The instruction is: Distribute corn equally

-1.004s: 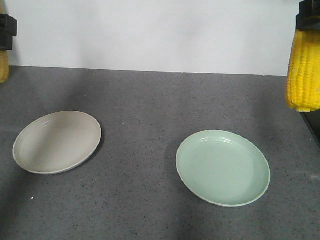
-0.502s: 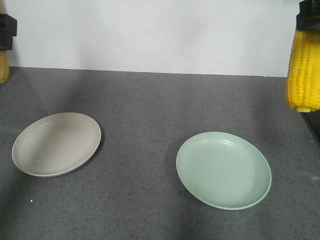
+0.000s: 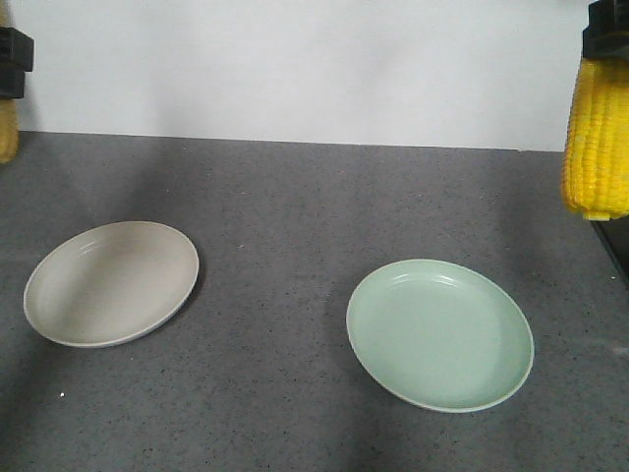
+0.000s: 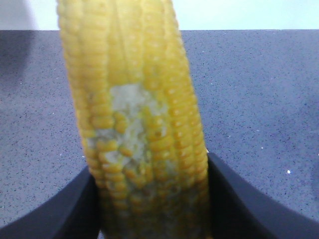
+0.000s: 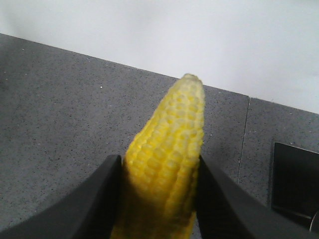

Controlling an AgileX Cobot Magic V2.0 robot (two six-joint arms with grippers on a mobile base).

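On the grey speckled table (image 3: 295,197) in front of you, backed by a white wall (image 3: 295,59), two plates lie well apart. The green plate (image 3: 439,334) sits to your right and nearer the front edge, and the beige plate (image 3: 111,283) sits to your left.

At the far right of the front view, the right corn cob (image 3: 597,138) hangs upright in the air, above the table and out past the green plate. It is just above a dark panel (image 3: 617,246) at the table's edge. The left corn cob (image 3: 8,128) hangs at the far left edge, out past the beige plate, and you see only a sliver of it there.

Your right gripper (image 5: 159,199) is clamped on its cob. In the wrist view both black fingers (image 5: 89,199) press against the cob's sides, and its tapered tip points away from the camera.

Your left gripper (image 4: 149,199) grips the other cob the same way, with a finger on each side. That cob shows a pale patch of crushed kernels partway along its length.
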